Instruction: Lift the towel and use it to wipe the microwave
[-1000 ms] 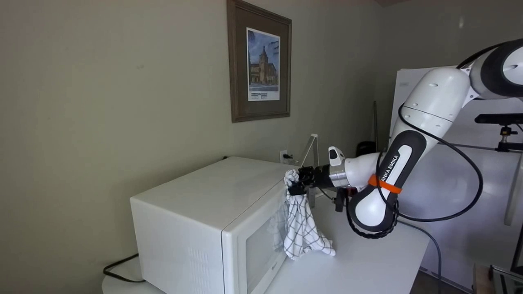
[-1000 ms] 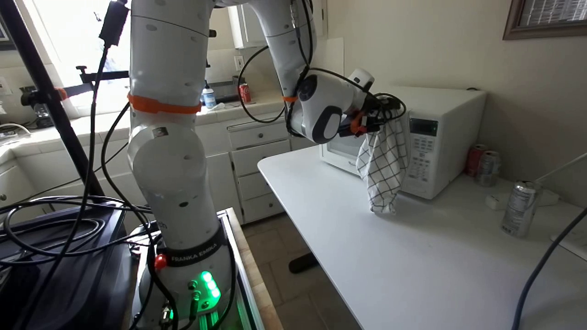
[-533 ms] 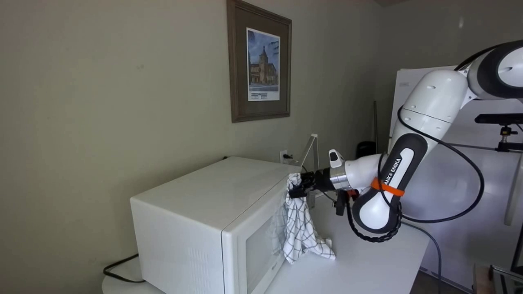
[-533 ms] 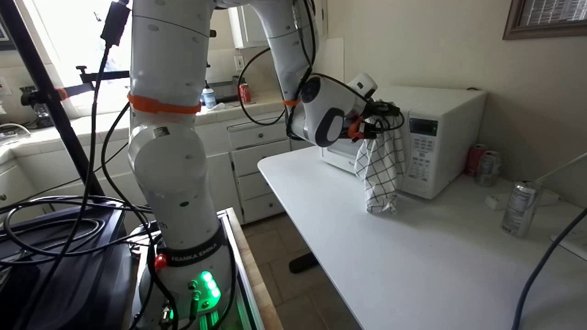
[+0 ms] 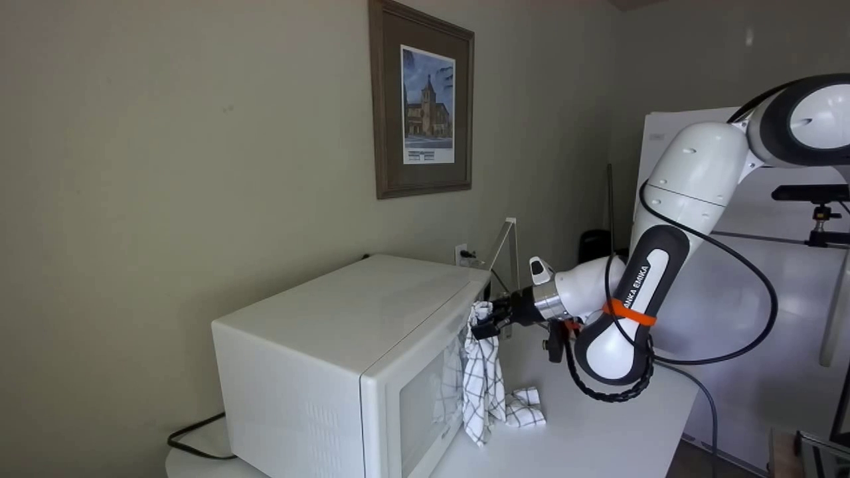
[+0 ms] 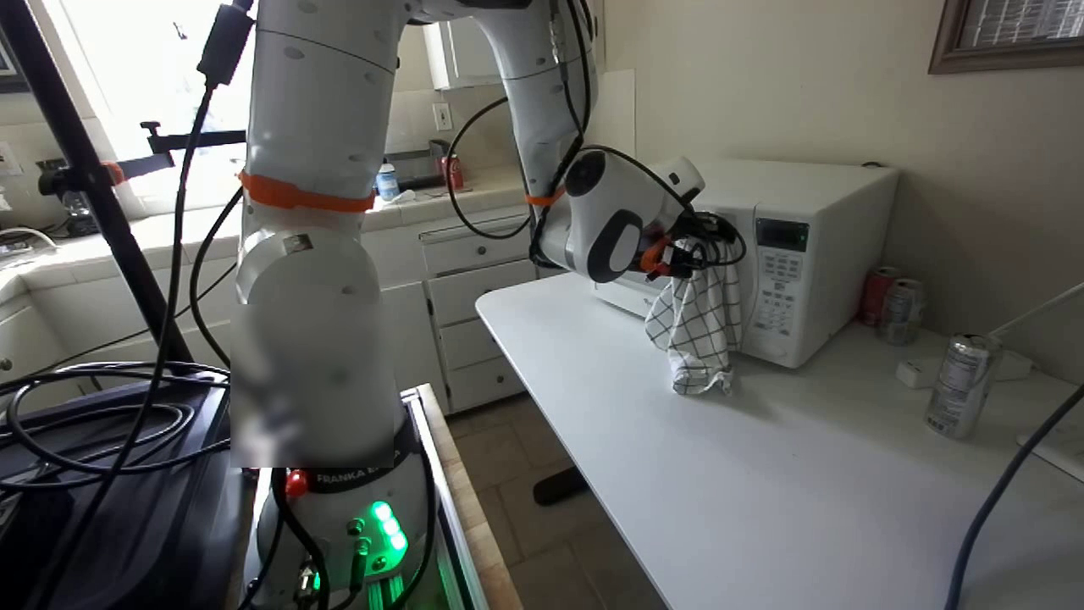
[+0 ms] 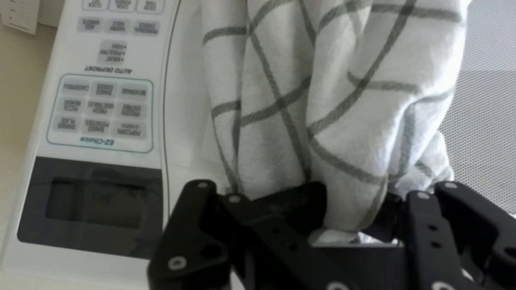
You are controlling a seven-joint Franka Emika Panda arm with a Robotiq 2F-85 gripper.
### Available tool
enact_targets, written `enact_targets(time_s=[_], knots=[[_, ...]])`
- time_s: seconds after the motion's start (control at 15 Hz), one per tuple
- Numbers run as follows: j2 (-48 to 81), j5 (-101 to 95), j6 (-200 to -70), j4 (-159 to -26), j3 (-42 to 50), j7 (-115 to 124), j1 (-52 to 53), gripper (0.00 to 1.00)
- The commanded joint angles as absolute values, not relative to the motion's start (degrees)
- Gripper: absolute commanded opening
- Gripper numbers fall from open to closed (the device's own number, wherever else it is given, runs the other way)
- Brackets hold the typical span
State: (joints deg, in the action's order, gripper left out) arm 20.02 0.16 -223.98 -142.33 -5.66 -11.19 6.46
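The towel is white with a dark grid. It hangs from my gripper in both exterior views (image 5: 479,385) (image 6: 699,318) and fills the middle of the wrist view (image 7: 350,96). My gripper (image 5: 490,320) is shut on the towel's bunched upper part, which shows between the fingers in the wrist view (image 7: 350,207). The white microwave (image 5: 299,332) stands on the table. The gripper holds the towel at the microwave's front, near its upper edge, beside the control panel (image 7: 100,141). The towel's lower end lies on the table. The exact contact of towel and door is hidden.
The white table (image 6: 762,474) carries a silver can (image 6: 961,385). Another silver can (image 6: 902,312) and a red can (image 6: 879,292) stand beside the microwave. A dark cable (image 6: 1003,491) crosses the table's side. A thin-framed stand (image 5: 512,245) is behind the gripper.
My gripper has moved down along the microwave's front with the towel in it. The towel hangs lower, and its bottom end folds more on the table.
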Motion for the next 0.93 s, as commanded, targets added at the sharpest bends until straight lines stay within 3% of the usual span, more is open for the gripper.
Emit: enact_targets(time_s=[0.0,0.33,0.87], knots=[[20.0,-0.5,-223.9,-142.3,-4.5,-10.5,7.2,0.0],[20.8,-1.0,-223.3,-141.3,-4.4,-10.2,6.9,0.0],[29.7,-17.8,-213.3,-133.5,-9.1,4.6,-2.1,0.0]])
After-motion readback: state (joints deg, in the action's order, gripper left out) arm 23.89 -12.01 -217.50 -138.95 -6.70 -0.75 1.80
